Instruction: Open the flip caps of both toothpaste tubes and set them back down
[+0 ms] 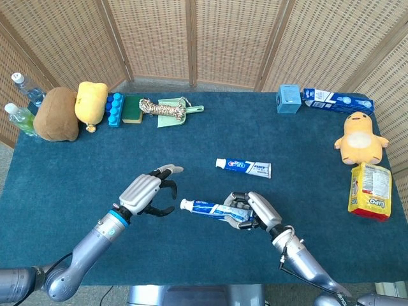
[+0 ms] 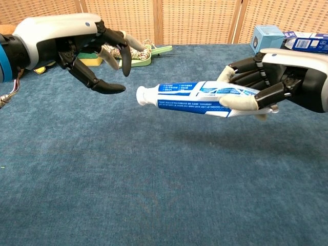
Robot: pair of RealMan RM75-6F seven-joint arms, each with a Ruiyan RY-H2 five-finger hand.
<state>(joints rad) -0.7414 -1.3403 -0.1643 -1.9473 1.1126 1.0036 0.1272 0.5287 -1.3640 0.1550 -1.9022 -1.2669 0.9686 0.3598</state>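
Observation:
My right hand (image 1: 255,213) (image 2: 266,84) grips a blue and white toothpaste tube (image 1: 210,209) (image 2: 197,96) by its rear half and holds it above the cloth, white cap (image 2: 142,95) pointing left. My left hand (image 1: 148,192) (image 2: 87,48) hovers just left of the cap with its fingers spread and curved, a small gap between them and the cap. It holds nothing. A second toothpaste tube (image 1: 243,167) lies flat on the table beyond, cap to the left.
Along the back left sit bottles (image 1: 19,111), a brown plush (image 1: 56,115), a yellow plush (image 1: 90,102), a sponge (image 1: 132,108) and a green dustpan (image 1: 173,111). A blue box (image 1: 288,99), a toothpaste carton (image 1: 338,101), a duck plush (image 1: 360,137) and a yellow packet (image 1: 370,190) line the right.

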